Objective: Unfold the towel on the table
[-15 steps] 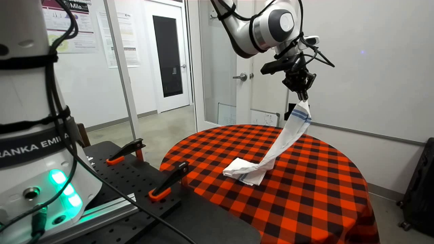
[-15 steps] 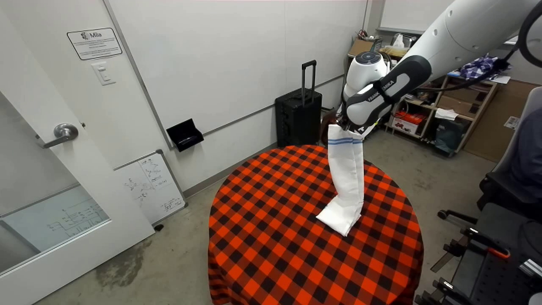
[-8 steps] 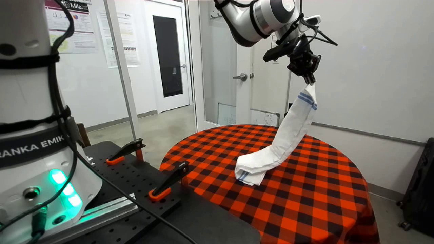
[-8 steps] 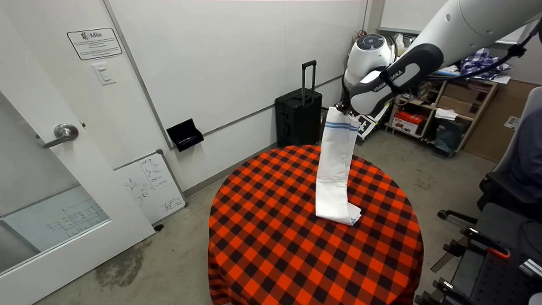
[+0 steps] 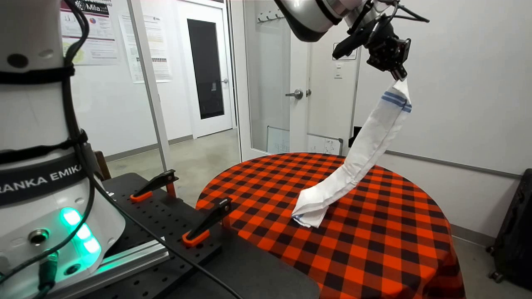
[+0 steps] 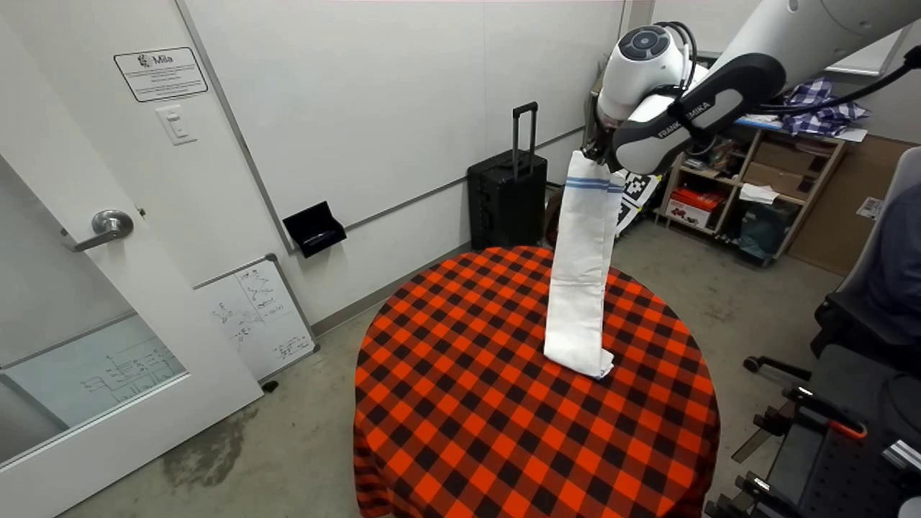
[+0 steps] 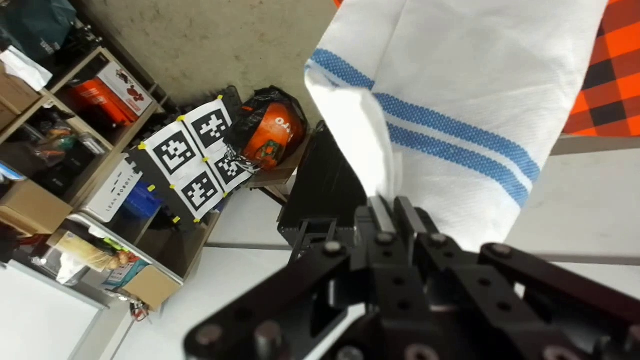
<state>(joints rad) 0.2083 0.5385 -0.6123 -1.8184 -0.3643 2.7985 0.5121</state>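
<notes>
The white towel (image 5: 368, 145) with blue stripes hangs as a long, narrow folded strip in both exterior views, also here (image 6: 581, 266). Its upper end is held high above the table (image 5: 257, 182). Its lower end rests on the checked cloth, bent back under itself with a stripe partly showing. My gripper (image 5: 400, 75) is shut on the towel's top edge. In the wrist view the fingertips (image 7: 390, 202) pinch a thin fold of the towel (image 7: 475, 85), and the striped end drapes to one side. The towel's underside and inner layers are hidden.
The robot base (image 5: 45, 174) stands on a black mounting plate (image 5: 257, 265) with orange clamps (image 5: 195, 236) beside the table. A black suitcase (image 6: 507, 201) and a whiteboard wall (image 6: 374, 108) are behind the table. A chair (image 6: 881, 273) and shelves (image 6: 755, 180) stand further off.
My gripper has risen and, in an exterior view, moved right, carrying the towel's top end. The towel is drawn out straighter and less lies on the table; its lower end stays in place.
</notes>
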